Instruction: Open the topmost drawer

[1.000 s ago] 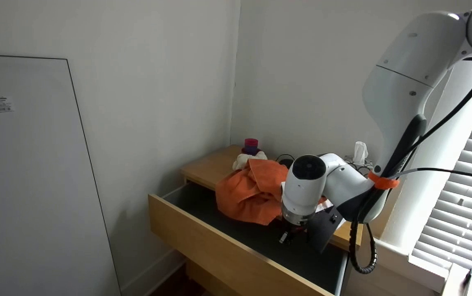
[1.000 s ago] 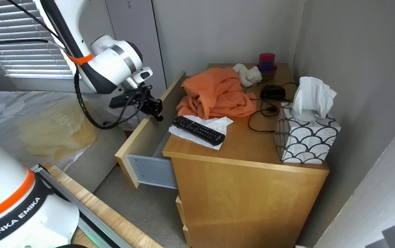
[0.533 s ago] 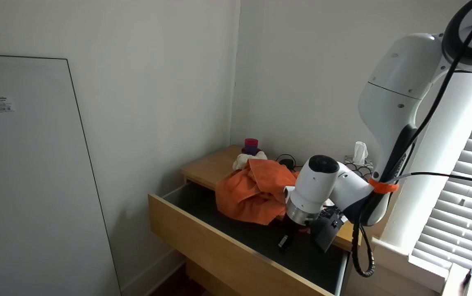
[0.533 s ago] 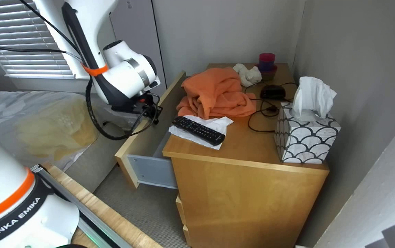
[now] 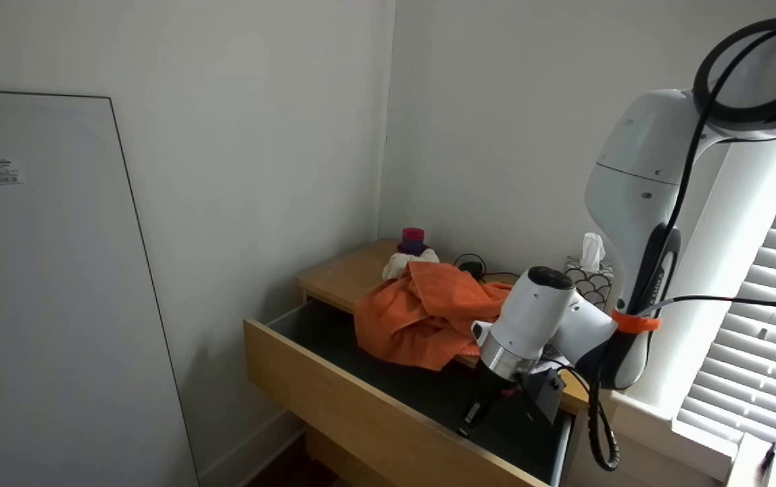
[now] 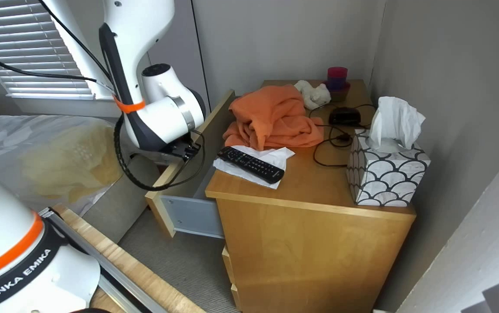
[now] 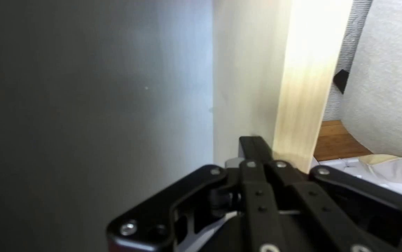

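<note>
The topmost drawer (image 5: 354, 416) stands pulled well out of the dresser, with its pale-wood front and dark grey inside showing. Its inner front face also shows in an exterior view (image 6: 221, 117). In the wrist view the top edge of its front (image 7: 302, 105) runs upright, right of the fingertips. My gripper (image 7: 255, 143) is shut with its fingers together and nothing between them. In an exterior view the gripper (image 5: 467, 426) points down inside the drawer, close behind the front board. The fingertips look at or very near the board's inner face; I cannot tell whether they touch.
An orange cloth (image 6: 271, 117) lies on the dresser top and hangs into the drawer. A remote (image 6: 251, 165) on white paper, a tissue box (image 6: 384, 174), black cables and stacked cups (image 6: 337, 78) are on top. A bed (image 6: 58, 161) stands beyond the drawer front.
The gripper has moved down and toward the drawer front, and the wrist has tilted. It was shifted farther from the front board before. The drawer has not visibly moved.
</note>
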Controlling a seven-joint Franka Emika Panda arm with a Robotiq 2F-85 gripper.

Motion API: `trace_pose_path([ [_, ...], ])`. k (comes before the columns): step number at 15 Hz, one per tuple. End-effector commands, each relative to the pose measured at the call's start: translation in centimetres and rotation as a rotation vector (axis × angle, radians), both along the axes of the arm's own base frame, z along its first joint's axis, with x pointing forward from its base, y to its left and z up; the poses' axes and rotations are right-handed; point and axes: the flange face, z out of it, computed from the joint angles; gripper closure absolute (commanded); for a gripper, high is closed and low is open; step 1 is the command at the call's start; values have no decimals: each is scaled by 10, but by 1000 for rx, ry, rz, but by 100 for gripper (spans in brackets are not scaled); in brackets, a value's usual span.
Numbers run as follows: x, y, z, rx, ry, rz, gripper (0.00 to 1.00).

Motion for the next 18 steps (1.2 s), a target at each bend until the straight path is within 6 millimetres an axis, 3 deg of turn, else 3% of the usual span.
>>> trace_pose_path([
  [1, -10, 7, -11, 105, 18, 49, 100],
  [9, -15, 29, -9, 171, 7, 143, 100],
  [18, -14, 76, -14, 201, 18, 195, 100],
])
